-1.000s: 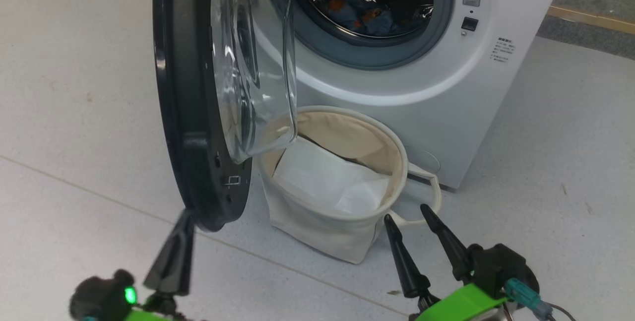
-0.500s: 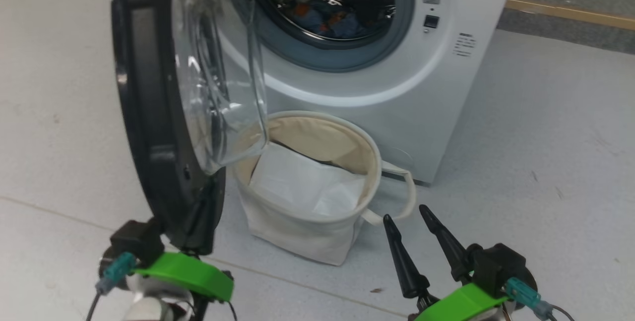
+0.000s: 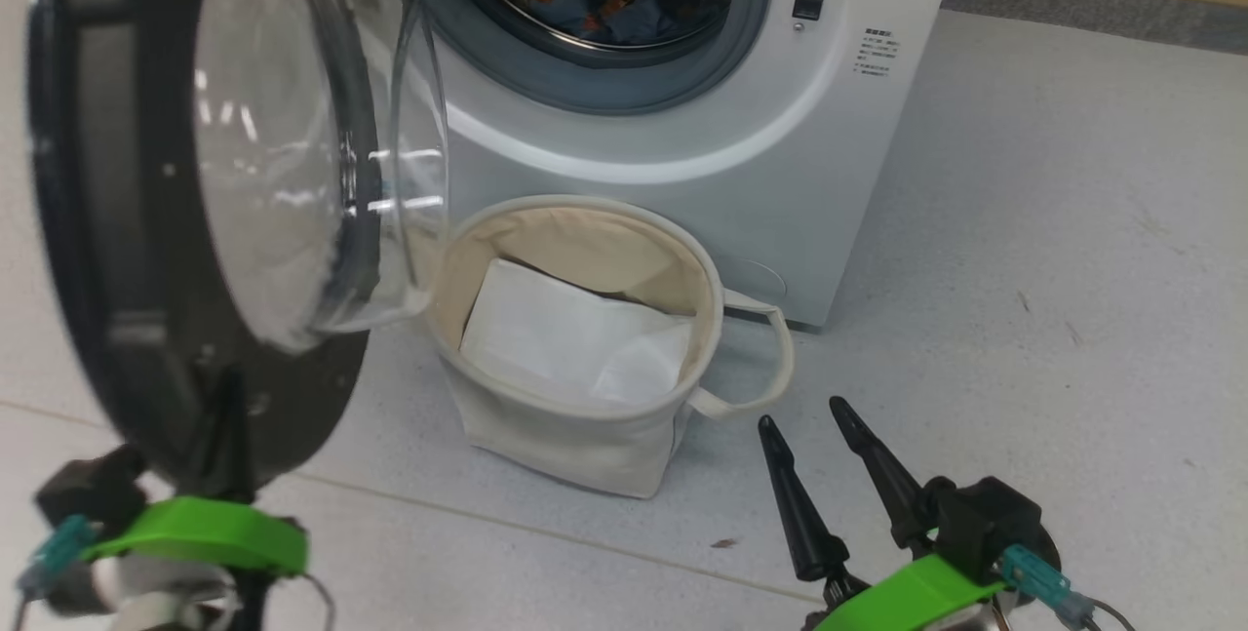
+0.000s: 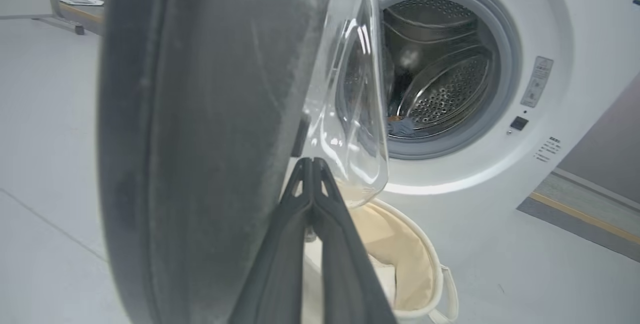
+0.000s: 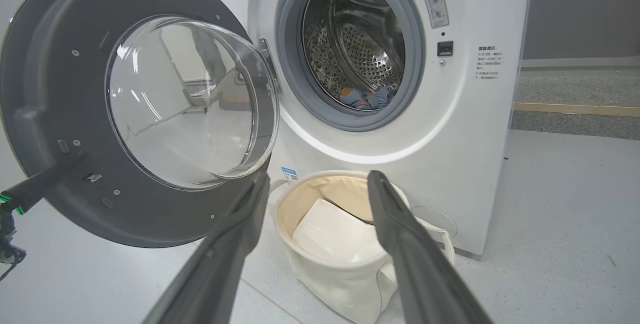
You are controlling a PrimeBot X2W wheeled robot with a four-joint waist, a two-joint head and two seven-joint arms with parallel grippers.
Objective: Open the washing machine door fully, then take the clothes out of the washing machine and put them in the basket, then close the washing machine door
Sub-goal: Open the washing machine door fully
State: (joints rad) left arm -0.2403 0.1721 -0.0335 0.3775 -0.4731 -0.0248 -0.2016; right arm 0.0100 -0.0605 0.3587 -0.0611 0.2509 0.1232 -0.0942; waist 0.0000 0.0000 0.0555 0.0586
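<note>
Machine first: the washing machine (image 3: 682, 153) stands at 12 o'clock in the head view, its drum mouth uncovered. The washing machine door (image 3: 107, 221) hangs out at 9 o'clock, swung wide on its left-side hinge, glass bowl facing across toward the basket; I'd judge it open enough to clear the reach. The basket (image 3: 575, 455) sits on the floor just below the drum mouth, a flat white sheet (image 3: 565, 338) lying in it. The clothes (image 3: 595, 12), blue with orange patches, lie low inside the drum.

Now the arms. The left gripper (image 3: 229, 407) is pinched together with nothing between its fingers, tip pressed to the door's inner face near the lower rim. The right gripper (image 3: 801, 414) is spread wide and empty at 5 o'clock. From it the clothes lie at 11 o'clock, past and above the basket, so the right arm looks the free, nearer one for the reach.
</note>
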